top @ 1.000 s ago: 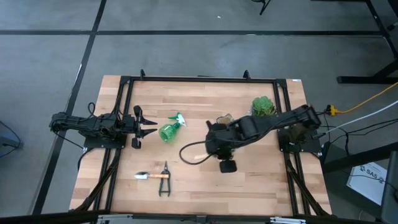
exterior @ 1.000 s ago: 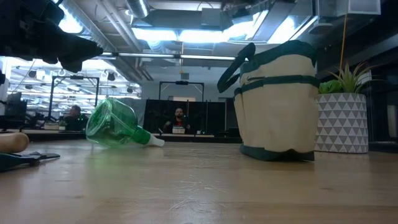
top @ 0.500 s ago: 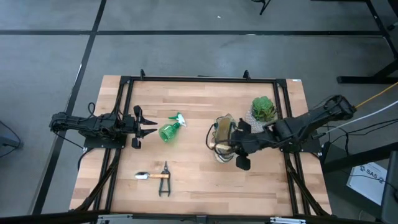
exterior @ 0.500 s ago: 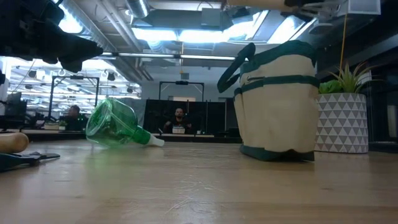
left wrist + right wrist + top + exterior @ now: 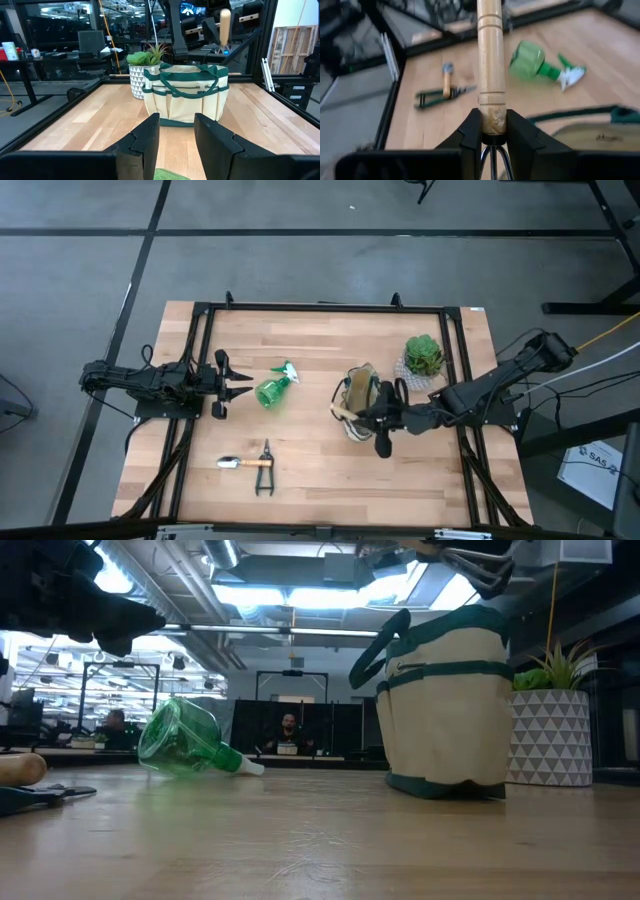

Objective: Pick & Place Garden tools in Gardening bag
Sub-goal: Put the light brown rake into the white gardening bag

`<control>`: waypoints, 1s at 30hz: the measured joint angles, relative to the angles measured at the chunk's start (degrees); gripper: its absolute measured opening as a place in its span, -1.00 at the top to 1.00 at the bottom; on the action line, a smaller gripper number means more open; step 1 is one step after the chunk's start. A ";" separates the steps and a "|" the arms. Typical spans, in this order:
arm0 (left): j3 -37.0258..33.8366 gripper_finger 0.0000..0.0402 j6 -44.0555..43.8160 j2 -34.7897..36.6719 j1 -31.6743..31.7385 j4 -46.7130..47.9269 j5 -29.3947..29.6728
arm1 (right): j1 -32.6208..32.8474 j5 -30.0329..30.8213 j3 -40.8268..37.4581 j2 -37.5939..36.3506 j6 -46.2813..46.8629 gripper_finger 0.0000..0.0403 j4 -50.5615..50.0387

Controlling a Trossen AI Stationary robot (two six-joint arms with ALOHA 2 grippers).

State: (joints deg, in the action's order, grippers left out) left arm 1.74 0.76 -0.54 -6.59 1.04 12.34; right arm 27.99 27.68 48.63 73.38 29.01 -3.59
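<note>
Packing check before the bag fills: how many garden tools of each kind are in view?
Hand rake, held by the right gripper: 1
Trowel: 1
Pruning shears: 1
Spray bottle: 1
Total: 4

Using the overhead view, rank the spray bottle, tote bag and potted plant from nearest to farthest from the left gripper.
Measured from the left gripper:
1. Spray bottle, just ahead of its fingers.
2. Tote bag, mid-table.
3. Potted plant, beyond the bag near the right edge.

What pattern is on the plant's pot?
The pot is white with a grey triangle pattern. The low view shows it best, right beside the bag.
</note>
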 joint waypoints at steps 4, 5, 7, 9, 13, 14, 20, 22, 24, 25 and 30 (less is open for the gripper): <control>0.00 0.41 0.01 0.02 0.01 0.01 0.00 | -1.28 4.06 -1.23 0.12 -0.28 0.69 5.73; 0.00 0.41 0.00 0.02 0.01 0.00 0.00 | -1.66 4.71 -1.23 0.26 -0.14 0.69 6.63; 0.00 0.41 0.01 0.00 0.00 0.00 0.00 | -2.31 6.24 -1.23 0.66 0.16 0.69 7.48; 0.00 0.41 0.01 0.00 0.02 0.00 0.00 | -3.00 7.65 -1.23 1.24 0.21 0.69 8.29; 0.00 0.41 0.00 0.00 0.01 0.00 0.00 | -5.29 11.76 -1.23 2.93 2.77 0.69 7.70; 0.00 0.41 0.00 0.00 0.02 0.00 0.00 | -6.05 12.71 -1.23 3.41 3.60 0.69 7.50; 0.00 0.41 0.02 0.02 0.00 0.02 0.00 | -10.64 13.68 -1.23 5.70 7.85 0.66 6.36; 0.00 0.41 0.01 0.00 0.02 0.00 0.00 | -11.89 13.68 -1.23 6.21 8.10 0.66 7.03; 0.00 0.41 0.02 0.02 0.02 0.00 0.00 | -13.08 13.67 -1.23 6.27 8.03 0.65 8.00; 0.00 0.41 0.01 0.01 0.00 0.01 0.00 | -13.69 13.66 -1.22 6.26 7.87 0.65 9.02; 0.00 0.41 0.02 0.02 0.02 0.00 0.00 | -16.38 10.46 0.60 6.25 3.78 0.65 10.21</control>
State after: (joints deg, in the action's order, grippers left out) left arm 1.74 0.78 -0.52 -6.57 1.04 12.34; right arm 11.61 38.14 49.23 79.64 32.79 6.63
